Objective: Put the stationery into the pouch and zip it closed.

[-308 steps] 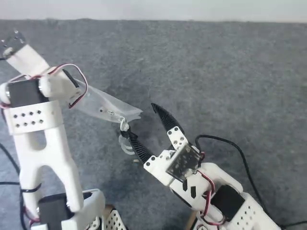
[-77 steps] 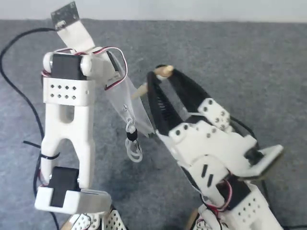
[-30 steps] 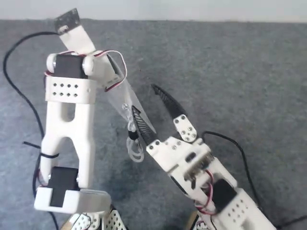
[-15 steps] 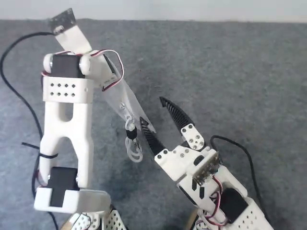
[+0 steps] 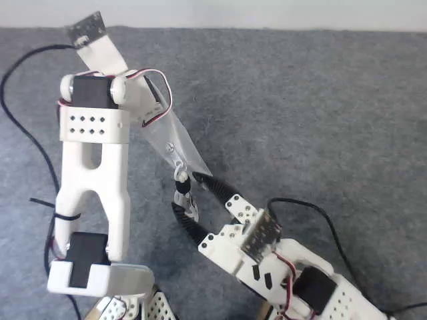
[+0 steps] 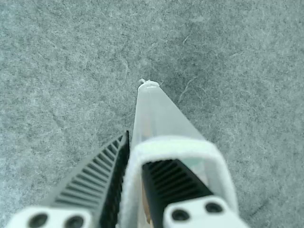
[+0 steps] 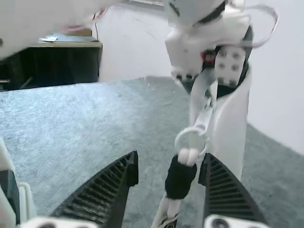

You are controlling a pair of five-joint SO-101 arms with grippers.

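Dangling above the worktop [image 5: 320,120], the pouch [image 5: 175,137] is clamped in the left end effector [image 6: 135,152]. Its zip pull [image 7: 180,178] hangs between the right end effector's [image 7: 171,156] parted jaws, which could knock the loose pull aside or tug the pouch free.

1. Two arms are recorded: the left arm [image 5: 93,173] and the right arm [image 5: 287,267].
2. Two grippers are recorded: the left gripper [image 6: 137,152] and the right gripper [image 5: 187,192].
3. One clear pouch [image 5: 177,143] is counted.
4. One zipper pull [image 7: 179,178] is counted, with one clear ring [image 7: 190,137] attached.
5. Two black cables [image 5: 15,120] are noted, one beside each arm.
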